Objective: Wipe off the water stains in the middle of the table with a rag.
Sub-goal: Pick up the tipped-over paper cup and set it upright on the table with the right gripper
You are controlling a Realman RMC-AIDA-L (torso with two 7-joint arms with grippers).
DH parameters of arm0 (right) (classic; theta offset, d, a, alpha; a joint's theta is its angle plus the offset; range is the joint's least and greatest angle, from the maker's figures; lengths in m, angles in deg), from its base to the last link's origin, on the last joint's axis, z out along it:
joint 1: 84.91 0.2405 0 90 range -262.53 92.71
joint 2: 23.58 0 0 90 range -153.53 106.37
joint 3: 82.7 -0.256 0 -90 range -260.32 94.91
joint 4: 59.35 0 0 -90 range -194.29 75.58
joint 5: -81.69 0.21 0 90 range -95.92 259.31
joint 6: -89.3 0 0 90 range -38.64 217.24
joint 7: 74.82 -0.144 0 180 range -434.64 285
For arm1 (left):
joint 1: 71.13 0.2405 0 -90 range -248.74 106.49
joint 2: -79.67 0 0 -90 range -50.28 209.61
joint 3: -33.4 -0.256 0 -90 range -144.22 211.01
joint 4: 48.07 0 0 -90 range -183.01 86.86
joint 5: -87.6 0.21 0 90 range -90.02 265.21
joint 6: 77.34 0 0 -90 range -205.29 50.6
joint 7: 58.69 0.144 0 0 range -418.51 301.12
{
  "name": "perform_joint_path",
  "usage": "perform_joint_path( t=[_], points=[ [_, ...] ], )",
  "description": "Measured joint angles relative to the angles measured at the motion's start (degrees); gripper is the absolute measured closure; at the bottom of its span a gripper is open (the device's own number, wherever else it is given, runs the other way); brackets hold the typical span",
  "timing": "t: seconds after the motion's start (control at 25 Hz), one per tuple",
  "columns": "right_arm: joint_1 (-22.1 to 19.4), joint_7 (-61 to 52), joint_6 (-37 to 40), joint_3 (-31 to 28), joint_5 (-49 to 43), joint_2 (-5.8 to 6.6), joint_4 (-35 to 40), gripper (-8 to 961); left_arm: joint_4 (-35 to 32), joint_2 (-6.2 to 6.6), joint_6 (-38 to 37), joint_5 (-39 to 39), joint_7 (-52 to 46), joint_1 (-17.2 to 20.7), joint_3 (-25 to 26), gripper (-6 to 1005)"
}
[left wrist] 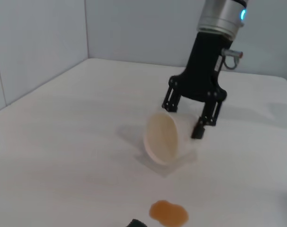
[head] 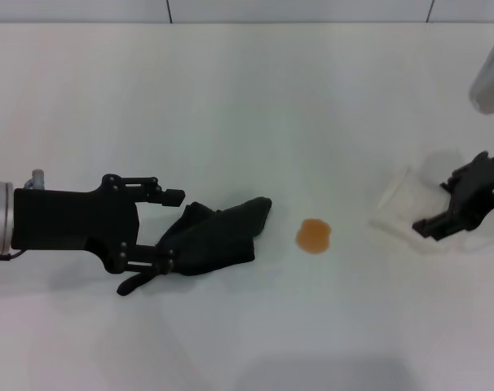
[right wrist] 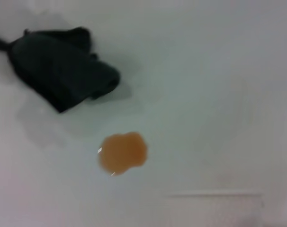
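The small roundish orange-brown blot of water stains point(head: 314, 235) lies untouched on the wide white smooth table point(head: 231, 98), a short way beyond the tips of our left gripper point(head: 162, 232) and well apart from our right one. Between that blot and the left fingers lies the soft black crumpled rag point(head: 218, 234), its near edge lying below the spread jaws, which stand open above the cloth and have not yet closed on it. Our right gripper point(head: 439, 213) rests at a pale translucent cup point(left wrist: 163, 137) lying on its side; its fingers look stopped about its body, most likely gripping it.

We judge the chief risk to be a shallow pinch: if the left jaws close on only a loose fold, the rag may slip free or drag unevenly and smear the stain outward instead of lifting it. A sweep carried too far could also reach the tipped cup.

In the left wrist view only a dark corner of the rag point(left wrist: 136, 223) shows at the frame edge. The left wrist view does not show the left fingers at all.
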Motion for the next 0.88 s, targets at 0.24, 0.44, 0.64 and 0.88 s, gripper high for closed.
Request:
perform_joint_path(
  t=[0.24,0.44,0.64,0.88],
  points=[
    [-0.36,1.62,-2.4,-3.54,1.35,-0.14,-0.32,295,0.18,0.0,0.41,-0.19,0.72,0.02,0.04,229],
    [-2.03,4.66,-6.58,-6.0,4.97,-0.14,-1.62,296,0.25,0.0,1.13,-0.22,1.86,0.06,0.13,229],
    [-4.24,12.41,-10.73,-9.19,13.31,-0.22,-5.61,295,0.3,0.0,1.64,-0.24,2.61,0.1,0.14,229],
    [-6.01,26.36,-15.19,-13.3,25.6,-0.11,-16.65,295,0.87,0.0,1.83,-0.24,3.33,0.1,0.14,229]
  ],
)
